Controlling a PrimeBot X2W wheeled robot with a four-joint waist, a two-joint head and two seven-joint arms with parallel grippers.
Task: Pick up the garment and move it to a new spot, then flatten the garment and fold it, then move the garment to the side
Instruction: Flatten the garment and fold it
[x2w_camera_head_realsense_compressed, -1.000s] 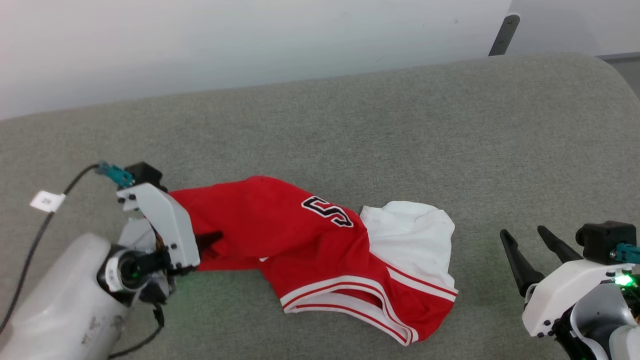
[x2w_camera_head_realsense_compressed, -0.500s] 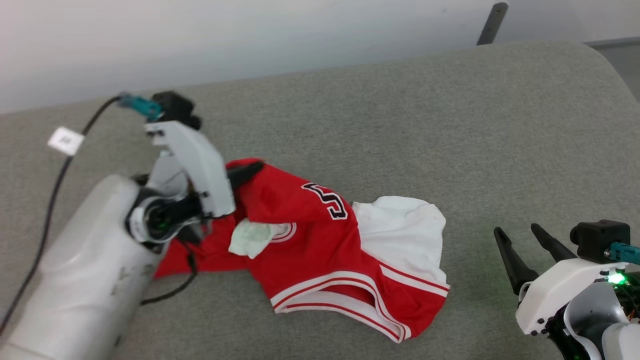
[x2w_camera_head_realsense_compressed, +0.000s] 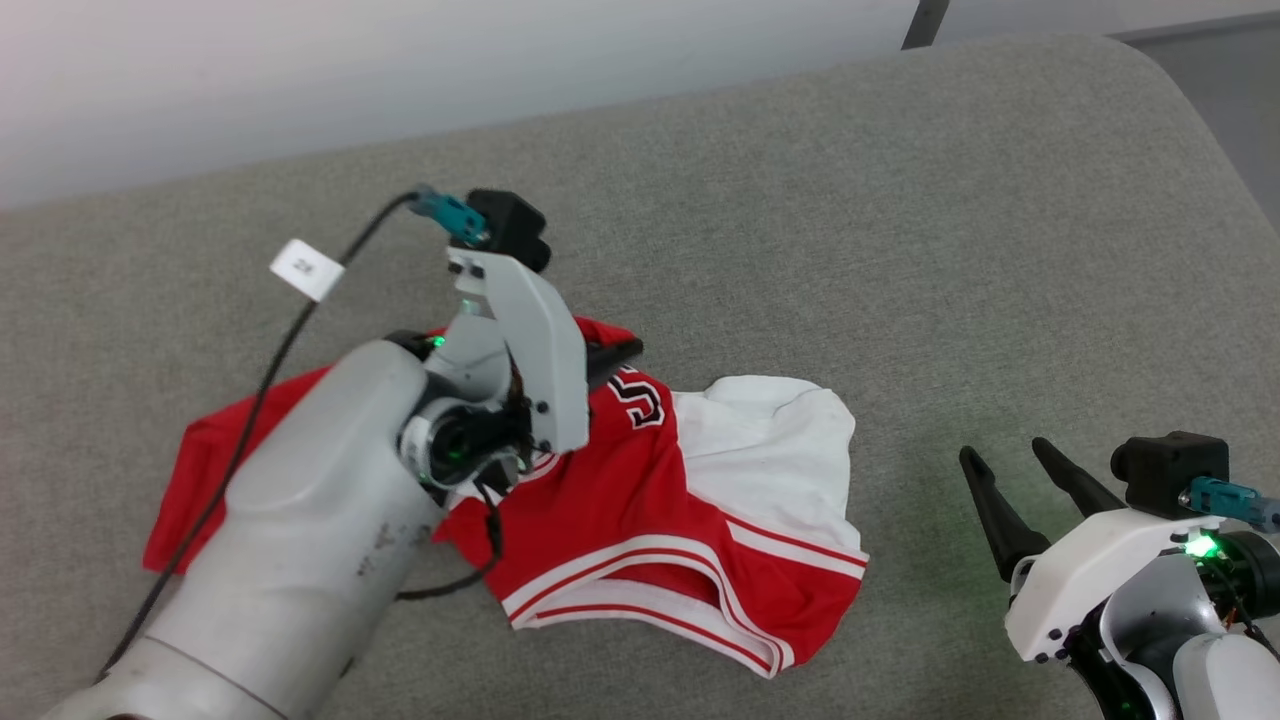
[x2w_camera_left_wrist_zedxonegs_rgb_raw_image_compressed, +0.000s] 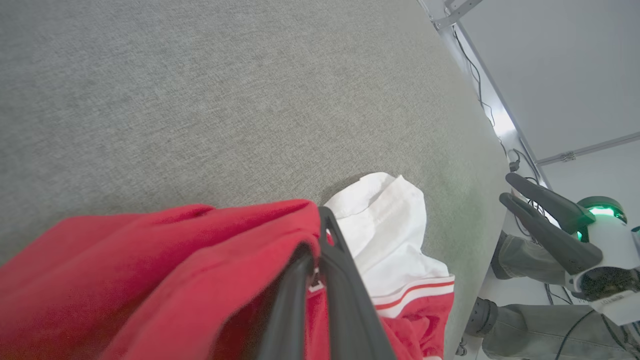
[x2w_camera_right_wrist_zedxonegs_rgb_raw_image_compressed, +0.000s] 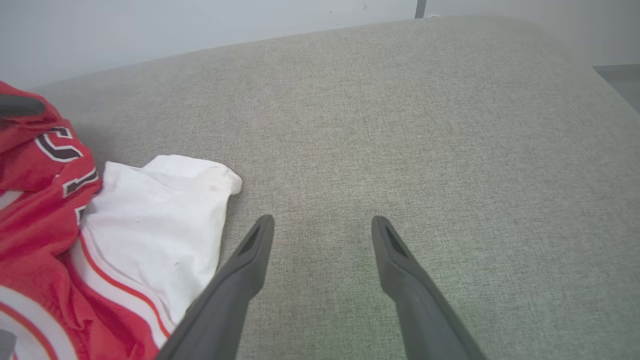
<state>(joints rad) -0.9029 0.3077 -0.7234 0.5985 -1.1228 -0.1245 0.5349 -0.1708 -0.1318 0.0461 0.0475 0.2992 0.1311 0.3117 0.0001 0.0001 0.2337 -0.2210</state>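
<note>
The garment (x2w_camera_head_realsense_compressed: 650, 500), a red jersey with a white sleeve, striped trim and black lettering, lies crumpled on the grey cushion. My left gripper (x2w_camera_head_realsense_compressed: 625, 352) is shut on a red fold near its upper edge and holds that fold raised. In the left wrist view the dark fingers (x2w_camera_left_wrist_zedxonegs_rgb_raw_image_compressed: 340, 300) pinch the red cloth of the garment (x2w_camera_left_wrist_zedxonegs_rgb_raw_image_compressed: 165, 270). My right gripper (x2w_camera_head_realsense_compressed: 1005, 467) hovers open at the lower right, apart from the garment (x2w_camera_right_wrist_zedxonegs_rgb_raw_image_compressed: 140, 230). Its two fingers (x2w_camera_right_wrist_zedxonegs_rgb_raw_image_compressed: 240, 280) in the right wrist view are spread over bare cushion, just right of the white sleeve.
A grey fabric cushion (x2w_camera_head_realsense_compressed: 900, 250) bears everything and curves down at the right. A pale wall (x2w_camera_head_realsense_compressed: 400, 60) runs behind it. A black cable with a white tag (x2w_camera_head_realsense_compressed: 306, 269) trails from my left wrist. Bare cushion lies right of the garment.
My left gripper closed on the red fold, lifted it and carried it rightward over the garment. The head camera shifted too. My right gripper stayed open.
</note>
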